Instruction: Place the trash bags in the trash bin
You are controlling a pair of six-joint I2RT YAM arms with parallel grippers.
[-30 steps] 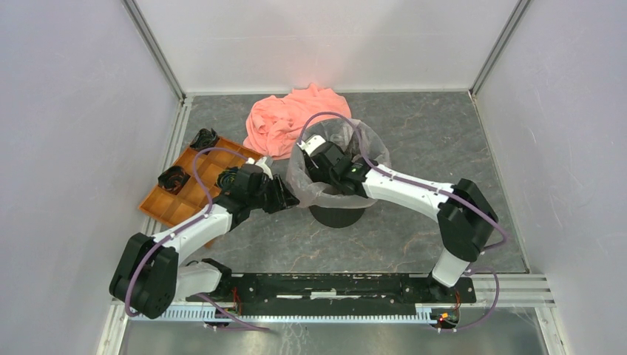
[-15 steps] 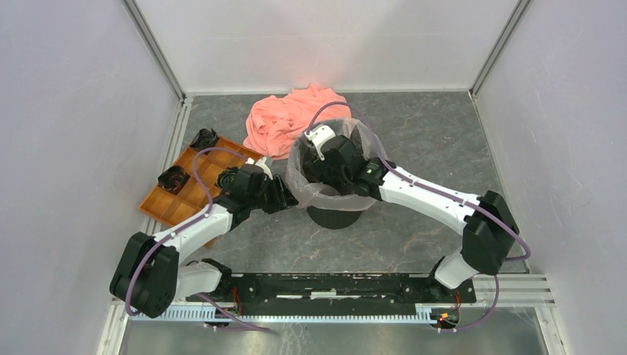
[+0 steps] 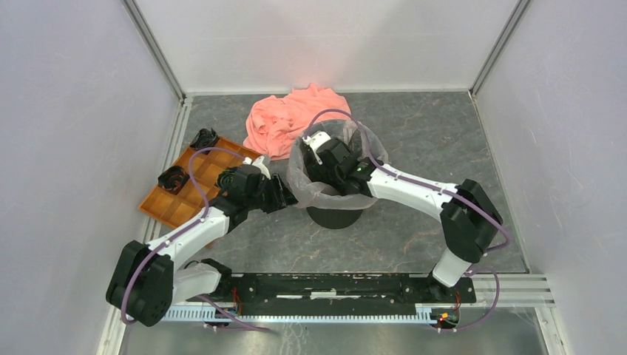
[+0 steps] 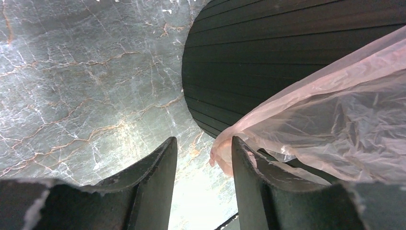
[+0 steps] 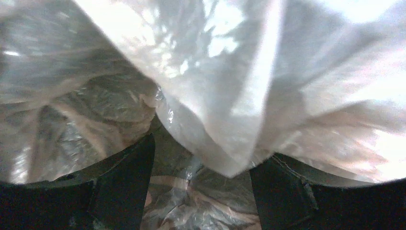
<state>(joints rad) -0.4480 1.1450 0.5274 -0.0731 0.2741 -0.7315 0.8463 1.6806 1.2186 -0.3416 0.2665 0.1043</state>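
Observation:
The black trash bin stands mid-table with the pale pink trash bag draped over its rim and lining it. My left gripper is open beside the bin's left side. In the left wrist view its fingers stand apart, with the bag's hanging edge touching the right finger and the bin's ribbed wall behind. My right gripper reaches down into the bin. In the right wrist view it is open, with a fold of bag film hanging between the fingers.
A salmon-orange cloth lies behind the bin. An orange compartment tray with small black items sits at the left, near my left arm. Enclosure walls stand on three sides.
My right gripper has stayed in the bin, close to where it was. The left gripper has stayed by the bin's left side.

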